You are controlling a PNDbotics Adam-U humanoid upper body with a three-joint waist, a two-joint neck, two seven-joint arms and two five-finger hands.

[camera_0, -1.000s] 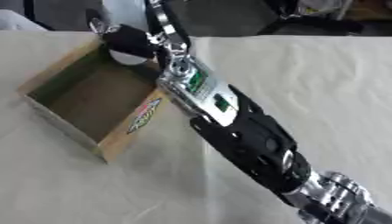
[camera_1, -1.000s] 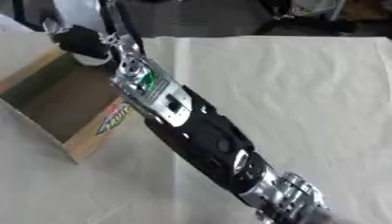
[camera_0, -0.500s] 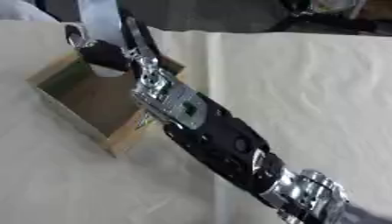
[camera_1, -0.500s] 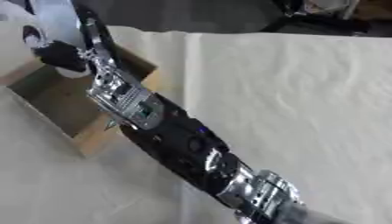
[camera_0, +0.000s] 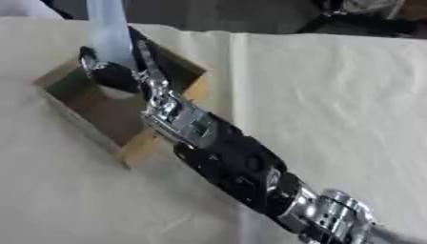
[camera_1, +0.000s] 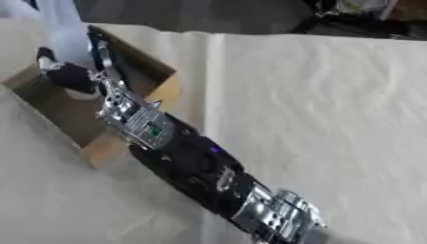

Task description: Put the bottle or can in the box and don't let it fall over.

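Reached diagonally from the lower right of the frame to the upper left: the right robot hand [camera_0: 116, 76], black fingers curled around the lower part of a pale, translucent, upright bottle [camera_0: 106, 31]. Held that bottle over the open shallow brown cardboard box [camera_0: 137, 150] at the upper left, its base seemingly inside the box walls. Could not tell whether the base already touched the box floor; hidden behind the fingers. Stood near vertical as far as visible, top running out past the upper edge of the frame.

Judged well along: bottle carried to the box and brought within its rim. Left to do: settling the base flat on the bottom, opening the fingers, and drawing the hand away without tipping the bottle.

Saw no left robot hand in either view.

Lay under everything: a cream cloth-covered surface [camera_0: 333, 95], creased lengthwise beside the box. Showed dark clutter beyond the far edge at the upper right, too indistinct to name. Found nothing else on the cloth near the box. Counted as likely hindrances only the near box wall, close against the wrist, and the tall bottle's readiness to topple when released.
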